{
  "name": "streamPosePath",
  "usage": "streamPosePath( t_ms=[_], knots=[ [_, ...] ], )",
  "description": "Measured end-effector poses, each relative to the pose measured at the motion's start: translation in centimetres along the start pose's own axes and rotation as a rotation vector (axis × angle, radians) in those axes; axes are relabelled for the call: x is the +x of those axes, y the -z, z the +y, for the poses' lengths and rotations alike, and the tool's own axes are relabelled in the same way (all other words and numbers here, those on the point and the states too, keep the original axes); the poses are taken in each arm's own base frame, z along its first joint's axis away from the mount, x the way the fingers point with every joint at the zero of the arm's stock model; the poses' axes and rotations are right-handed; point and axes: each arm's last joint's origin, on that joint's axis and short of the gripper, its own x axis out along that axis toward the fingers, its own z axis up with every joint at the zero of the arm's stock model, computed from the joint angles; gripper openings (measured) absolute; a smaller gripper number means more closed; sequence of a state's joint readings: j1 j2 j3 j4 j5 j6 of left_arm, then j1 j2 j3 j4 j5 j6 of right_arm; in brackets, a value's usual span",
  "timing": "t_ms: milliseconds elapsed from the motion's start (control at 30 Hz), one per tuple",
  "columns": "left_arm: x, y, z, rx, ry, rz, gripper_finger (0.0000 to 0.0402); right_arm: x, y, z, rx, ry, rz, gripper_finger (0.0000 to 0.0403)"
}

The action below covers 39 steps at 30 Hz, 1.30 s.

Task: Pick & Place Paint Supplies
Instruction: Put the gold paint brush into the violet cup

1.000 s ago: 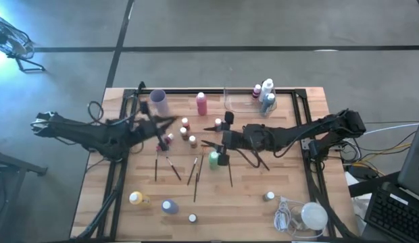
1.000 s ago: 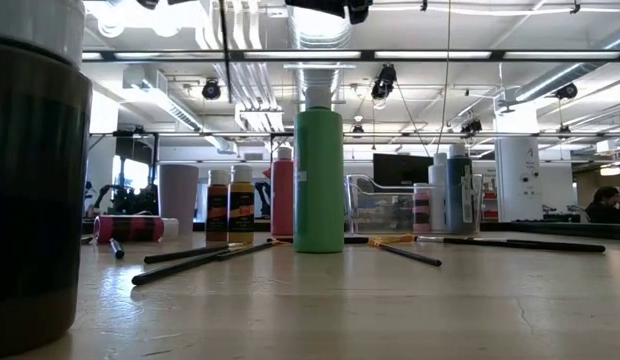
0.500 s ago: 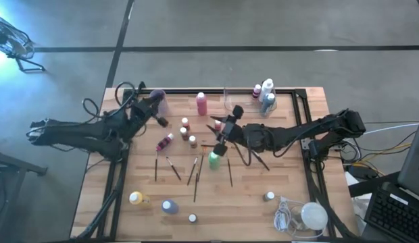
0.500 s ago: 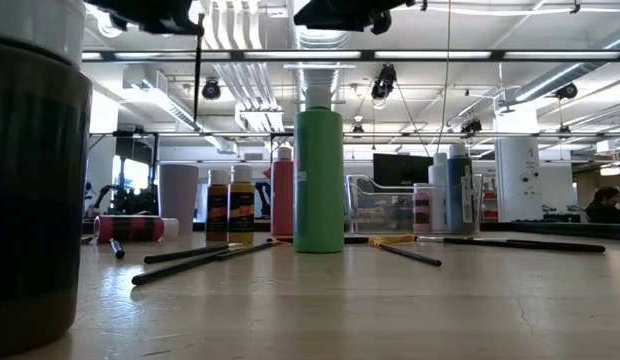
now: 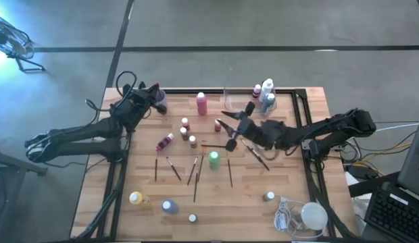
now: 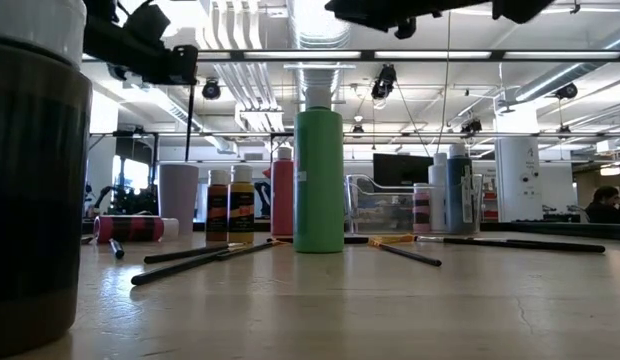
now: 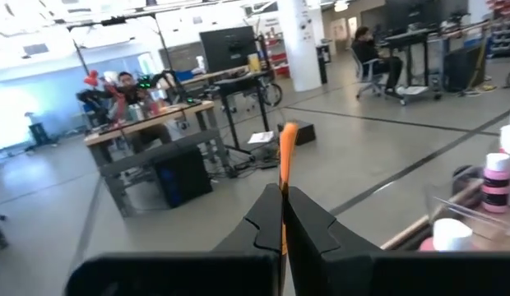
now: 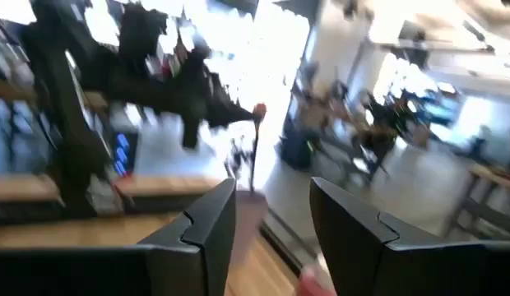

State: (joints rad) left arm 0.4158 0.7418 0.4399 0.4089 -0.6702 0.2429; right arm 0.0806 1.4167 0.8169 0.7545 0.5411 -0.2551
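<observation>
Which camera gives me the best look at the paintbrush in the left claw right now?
The left wrist view: the paintbrush, orange-tipped, stands clamped between the shut left claw. The right wrist view shows it blurred and far off. The high view shows the claw over the purple cup, brush unclear. The low view shows it only as a thin dark stick.

Bare table (image 5: 290,174) lies open on the right, while upright bottles (image 5: 189,132) and scattered paintbrushes (image 5: 196,177) crowd the middle.
</observation>
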Motion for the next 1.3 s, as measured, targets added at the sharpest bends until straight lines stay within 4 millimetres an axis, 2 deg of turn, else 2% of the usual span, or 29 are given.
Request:
streamPosePath(
  t_ms=[133,300,500,833,1300],
  knots=[
    [0.2,0.8,0.2,-0.016,-0.002,-0.002,0.0003,-1.9,0.3,-1.2,0.039,-0.066,-0.108,0.0176],
    [0.2,1.3,0.3,-0.018,-0.015,0.009,0.0003,-3.9,0.6,-2.7,0.096,-0.045,-0.126,0.0192],
    [0.3,2.8,0.6,-0.040,-0.041,0.040,0.0003,-5.4,0.7,-3.5,0.128,-0.045,-0.141,0.0201],
    [1.5,5.0,1.5,-0.106,-0.057,0.113,0.0003,-5.6,0.8,-3.6,0.133,-0.044,-0.143,0.0182],
    [3.4,8.0,0.8,-0.102,-0.058,0.273,0.0003,-5.6,0.9,-3.6,0.126,-0.045,-0.140,0.0150]
  ],
)
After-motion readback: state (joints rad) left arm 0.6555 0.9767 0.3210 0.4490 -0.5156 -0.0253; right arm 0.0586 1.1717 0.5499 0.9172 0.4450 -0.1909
